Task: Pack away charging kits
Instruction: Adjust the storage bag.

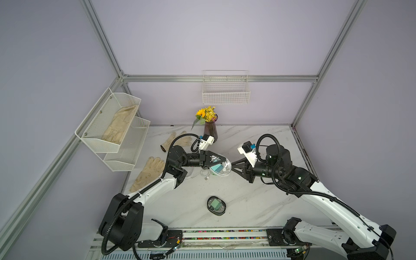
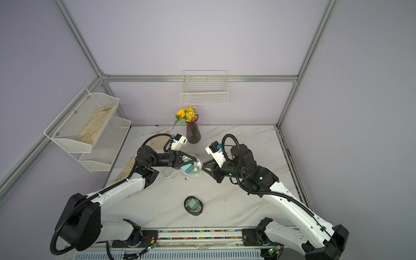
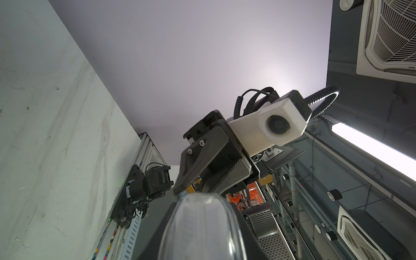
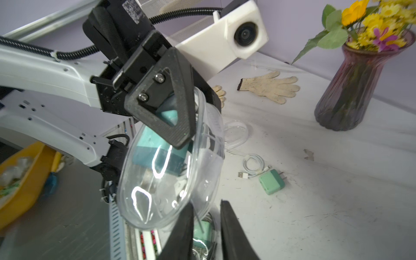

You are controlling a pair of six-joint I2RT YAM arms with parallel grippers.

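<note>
At the front of the table (image 1: 247,202) lies the black-rimmed case (image 1: 208,203), a green plug (image 1: 216,204) inside. Mid-table my left claw (image 1: 221,163) clamps the clear case (image 1: 225,172) aloft, teal plug (image 1: 217,169) within; my right claw (image 1: 232,163) meets its rim, jaws narrow, and I cannot tell if it pinches. Below lie a cable (image 4: 254,165) and loose plug (image 4: 271,184).
</note>
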